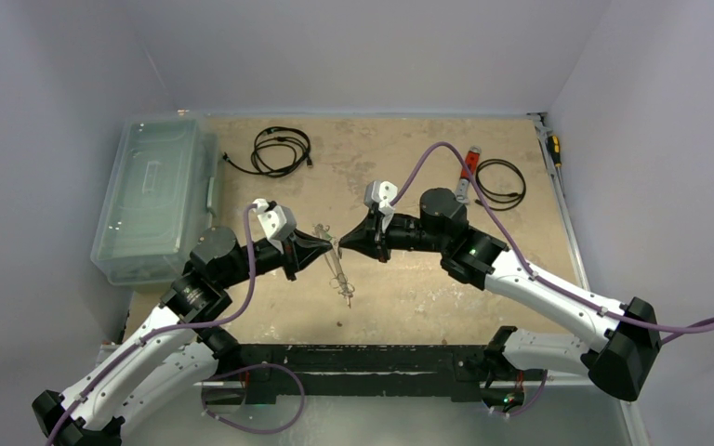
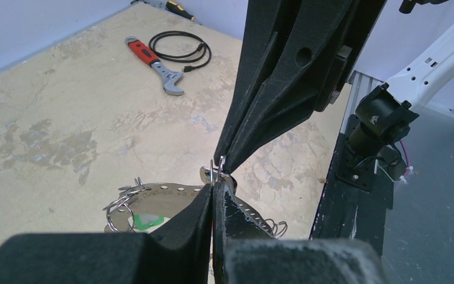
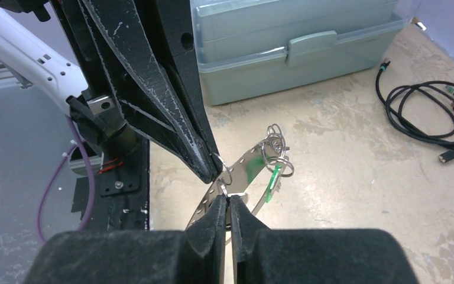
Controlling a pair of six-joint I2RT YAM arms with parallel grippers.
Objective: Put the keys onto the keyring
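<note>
Both tools meet tip to tip over the middle of the surface (image 1: pixel 409 279), slightly toward the near edge.

Left tool (image 2: pixel 214 198) is closed and clamped on the keyring (image 2: pixel 171 189). The flat grey band with a row of holes runs straight through its tips.

Right tool (image 3: pixel 229 204) is closed too. Its tip sits at the band's edge just beside the left one, at a small wire loop (image 2: pixel 219 168). Can't tell whether it pinches the loop, the band or both.

Keyring hangs between the two tools and, in the top view, trails down toward the near edge. Can't tell if its low end touches the surface.

One key (image 3: pixel 273 176) with a green tag hangs off the band on a cluster of small split rings (image 3: pixel 275 148), apart from the pinch point. More small rings sit at the band's other end. Any other keys are too small to make out.

Red-handled wrench (image 2: pixel 153 59) lies just beside a coiled black cable (image 2: pixel 180 47) at the far right. Second cable (image 1: pixel 281 150) is far centre-left. Lidded plastic box (image 1: pixel 153 200) is at the left edge.
</note>
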